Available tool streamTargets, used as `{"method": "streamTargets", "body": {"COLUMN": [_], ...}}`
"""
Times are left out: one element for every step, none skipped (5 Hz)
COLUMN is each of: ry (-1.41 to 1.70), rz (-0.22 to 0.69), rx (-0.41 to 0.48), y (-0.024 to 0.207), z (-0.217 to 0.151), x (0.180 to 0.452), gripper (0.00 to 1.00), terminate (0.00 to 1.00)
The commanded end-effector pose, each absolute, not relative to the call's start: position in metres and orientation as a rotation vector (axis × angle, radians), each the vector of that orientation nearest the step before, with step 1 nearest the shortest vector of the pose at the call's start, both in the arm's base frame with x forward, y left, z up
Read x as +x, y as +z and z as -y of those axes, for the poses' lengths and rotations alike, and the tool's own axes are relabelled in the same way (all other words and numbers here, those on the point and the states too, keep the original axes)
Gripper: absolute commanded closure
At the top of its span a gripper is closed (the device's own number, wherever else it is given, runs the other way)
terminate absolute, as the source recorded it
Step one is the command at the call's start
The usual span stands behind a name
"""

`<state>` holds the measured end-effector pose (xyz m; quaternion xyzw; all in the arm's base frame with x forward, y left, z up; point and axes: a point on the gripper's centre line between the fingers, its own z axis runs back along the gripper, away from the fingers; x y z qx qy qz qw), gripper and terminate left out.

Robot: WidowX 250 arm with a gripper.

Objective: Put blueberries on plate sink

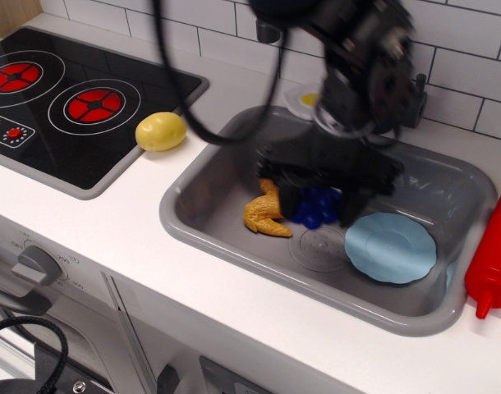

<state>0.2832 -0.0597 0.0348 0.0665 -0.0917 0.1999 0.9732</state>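
Observation:
My gripper [319, 205] is shut on the blueberries [316, 208], a cluster of glossy deep-blue balls, and holds them above the floor of the grey sink [209, 238], over the drain mark. The arm is motion-blurred. The light-blue plate [390, 248] lies on the sink floor just right of the blueberries, with nothing on it.
A tan toy chicken piece [265, 215] lies in the sink left of the gripper. A yellow potato [160, 131] sits on the counter by the black stove [62, 107]. A black faucet [398, 98] stands behind the sink, and a red ketchup bottle [493, 254] at the right.

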Motion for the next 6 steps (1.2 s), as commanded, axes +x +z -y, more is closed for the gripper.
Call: {"method": "streamTargets", "body": {"ry": [0.351,0.341,0.375,0.39,0.383,0.4], "rz": [0.353,0.364,0.356,0.309,0.296,0.302], "rx": [0.058,0.043,0.061,0.046,0.022,-0.002], "y": [0.025,0.019,0.019,0.025,0.04,0.068], "z": [0.1,0.117,0.119,0.111,0.106,0.098], "x": [0.315,0.324,0.329,0.326,0.323,0.32], "gripper": [1.0,1.0,1.0,0.0,0.0,0.0], "terminate": [0.0,0.0,0.0,0.0,0.0,0.0]}}
